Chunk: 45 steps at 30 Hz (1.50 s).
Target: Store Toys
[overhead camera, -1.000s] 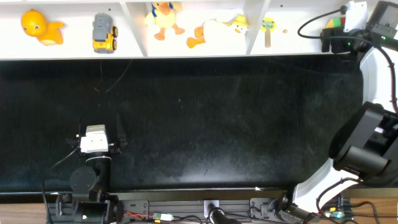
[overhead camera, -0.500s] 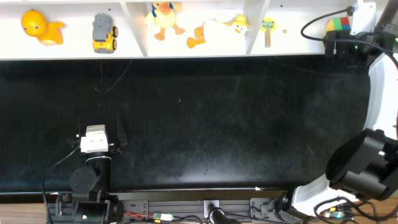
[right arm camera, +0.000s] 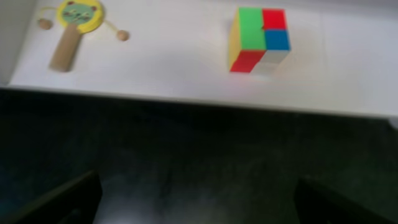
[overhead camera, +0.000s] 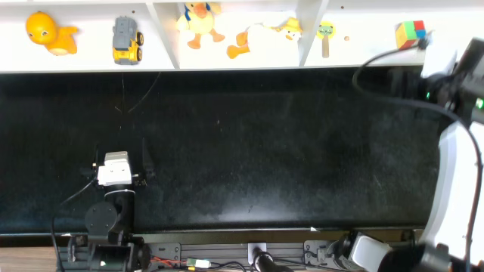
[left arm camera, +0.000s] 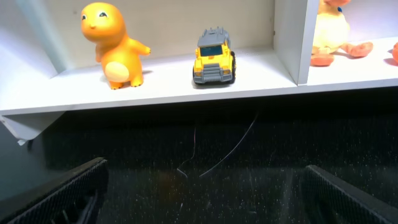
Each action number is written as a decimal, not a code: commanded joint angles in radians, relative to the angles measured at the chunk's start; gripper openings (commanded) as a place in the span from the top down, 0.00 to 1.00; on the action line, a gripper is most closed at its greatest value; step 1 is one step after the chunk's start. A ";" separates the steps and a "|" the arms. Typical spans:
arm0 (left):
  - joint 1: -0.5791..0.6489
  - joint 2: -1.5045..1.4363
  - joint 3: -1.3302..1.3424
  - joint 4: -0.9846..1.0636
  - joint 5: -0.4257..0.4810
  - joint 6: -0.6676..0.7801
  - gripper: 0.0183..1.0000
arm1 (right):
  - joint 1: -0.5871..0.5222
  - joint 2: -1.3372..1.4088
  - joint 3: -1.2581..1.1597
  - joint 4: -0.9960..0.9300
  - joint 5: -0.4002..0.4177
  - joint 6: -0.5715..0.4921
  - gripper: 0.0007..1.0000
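The colour cube (right arm camera: 259, 39) rests on the white shelf (right arm camera: 174, 68) in its rightmost compartment, well apart from the rattle drum (right arm camera: 69, 23) that lies by the compartment's left wall. The right gripper (right arm camera: 198, 208) hangs over the black table (right arm camera: 186, 143) near the shelf's front edge, fingers spread wide and holding nothing. The cube looks stored, so the step in hand is likely the retreat. That calls for a straight pull away from the front edge, level, jaws apart, cable clear of the cube. The left gripper (left arm camera: 202, 196), also spread and empty, faces the shelf's left end, where the orange figure (left arm camera: 114, 43) and yellow truck (left arm camera: 214, 56) stand.
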 commanded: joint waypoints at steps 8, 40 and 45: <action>-0.005 -0.012 -0.001 -0.003 0.006 0.015 0.00 | 0.057 -0.394 -0.292 0.074 -0.048 0.189 0.00; -0.005 -0.012 -0.001 -0.003 0.006 0.015 0.00 | 0.467 -0.573 -0.547 0.043 0.232 0.290 0.00; -0.005 -0.012 -0.001 -0.003 0.006 0.015 0.00 | 0.466 -0.573 -0.547 0.039 0.260 0.290 0.00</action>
